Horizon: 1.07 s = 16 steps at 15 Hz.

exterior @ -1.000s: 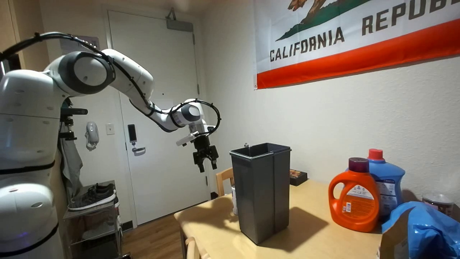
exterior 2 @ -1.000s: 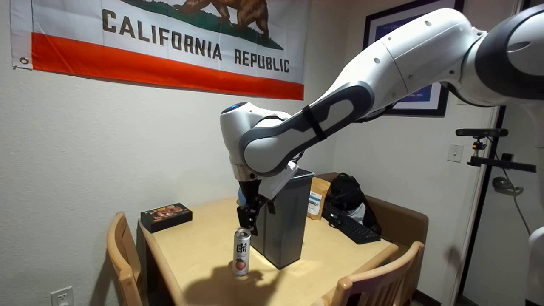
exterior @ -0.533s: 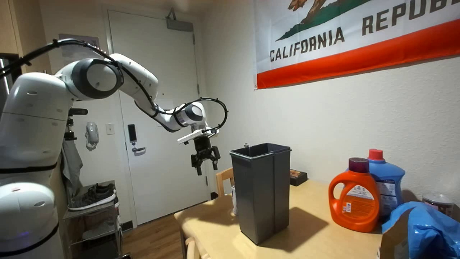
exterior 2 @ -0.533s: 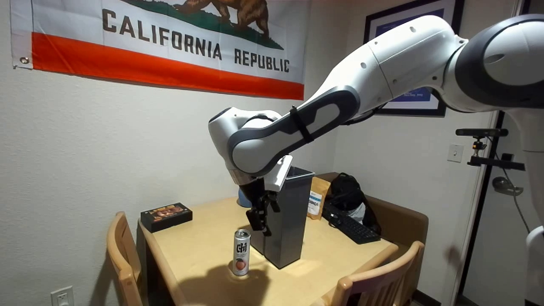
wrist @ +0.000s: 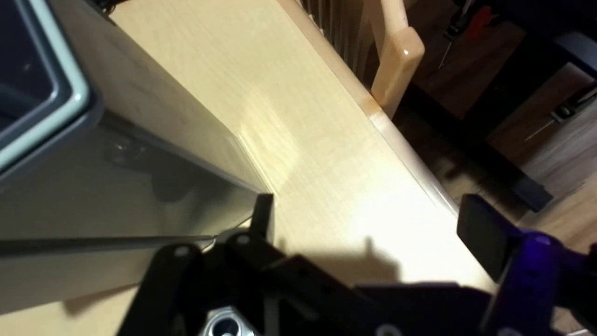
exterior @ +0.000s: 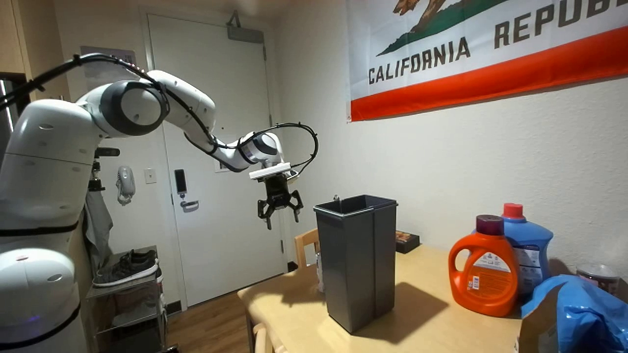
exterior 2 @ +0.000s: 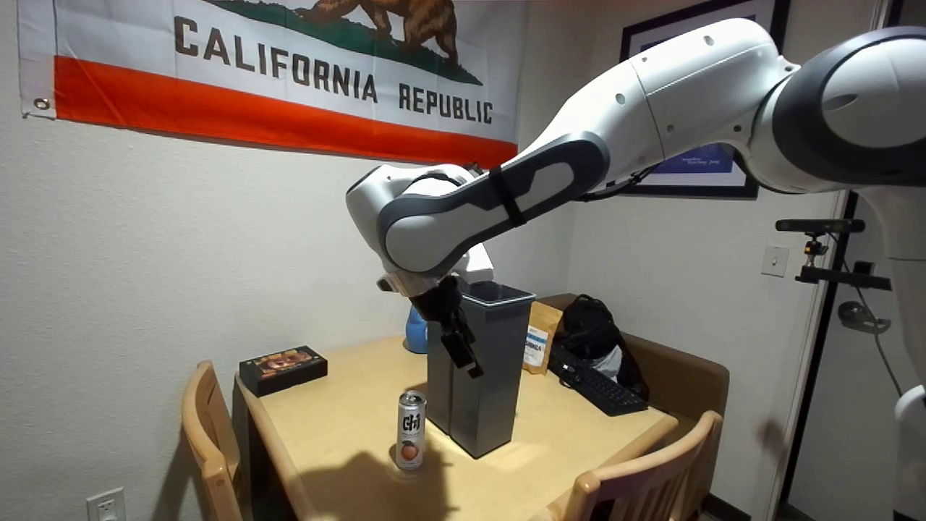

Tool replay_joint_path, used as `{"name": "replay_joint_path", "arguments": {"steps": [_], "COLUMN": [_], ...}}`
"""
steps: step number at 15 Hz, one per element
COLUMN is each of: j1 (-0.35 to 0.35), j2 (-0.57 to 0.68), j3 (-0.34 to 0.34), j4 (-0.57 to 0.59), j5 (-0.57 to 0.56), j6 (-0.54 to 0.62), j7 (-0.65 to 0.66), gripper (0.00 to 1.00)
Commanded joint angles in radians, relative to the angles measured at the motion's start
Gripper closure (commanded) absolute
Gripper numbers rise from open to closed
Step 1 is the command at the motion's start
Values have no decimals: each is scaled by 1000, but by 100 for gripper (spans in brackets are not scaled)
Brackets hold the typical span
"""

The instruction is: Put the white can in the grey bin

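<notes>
The white can (exterior 2: pixel 410 430) stands upright on the table, a short way from the grey bin. In an exterior view the bin hides most of the can (exterior: pixel 320 274). The tall grey bin (exterior: pixel 355 264) stands open-topped on the table; it also shows in an exterior view (exterior 2: pixel 481 391) and at the left of the wrist view (wrist: pixel 116 196). My gripper (exterior: pixel 283 221) is open and empty, above the table beside the bin; in the wrist view its fingers (wrist: pixel 371 224) are spread wide. A shiny metal ring shows low in the wrist view; I cannot tell if it is the can's top.
An orange detergent jug (exterior: pixel 483 274), a blue jug (exterior: pixel 532 245) and a blue bag (exterior: pixel 584 314) stand beyond the bin. A black box (exterior 2: pixel 282 369) lies near a table corner. Chairs (exterior 2: pixel 651 470) stand at the table edges; a keyboard (exterior 2: pixel 604 387) lies farther along.
My gripper has tilted and risen a little. In an exterior view it has moved right, from just over the can to in front of the bin. Can and bin have not moved.
</notes>
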Motion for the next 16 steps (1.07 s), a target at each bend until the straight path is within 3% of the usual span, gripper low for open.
{"name": "replay_joint_path", "arguments": {"steps": [1,2,3,7,12,16], "j1": [-8,-11,1,1,-47,-80], "j2": [-3,-2,1,4,39,122], "j3": [22,26,13,13,26,5], "j4": [25,28,15,16,55,160], "j5": [14,15,4,5,180,295], "j6": [-12,-12,-4,-4,99,44], "j7": [-203,-261,-166,-173,-381,-444], "gripper": [0,0,0,0,0,0]}}
